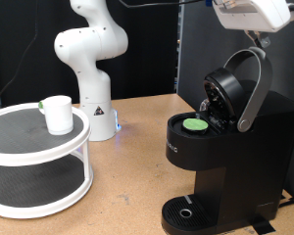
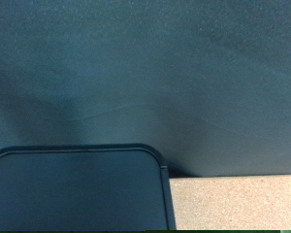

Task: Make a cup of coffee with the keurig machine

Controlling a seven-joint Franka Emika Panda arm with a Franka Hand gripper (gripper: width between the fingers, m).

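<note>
Nearest the camera in the exterior view, the keurig machine stands at the bench's front right corner, its round drip base at the front edge. Its lid is tilted up and open, the arched grey handle raised, and a green-topped pod sits in the exposed chamber. On the bench's left side stands a white two-tier round rack; the cup rests upright on its upper shelf, well apart from the machine. Behind the rack, near the back edge, is the white robot arm's base. The tool hangs above the machine's raised handle, at the exterior view's top right, far from the cup; its fingers are closed. The wrist view shows only a dark rounded panel, a dark backdrop and a strip of bench.
</note>
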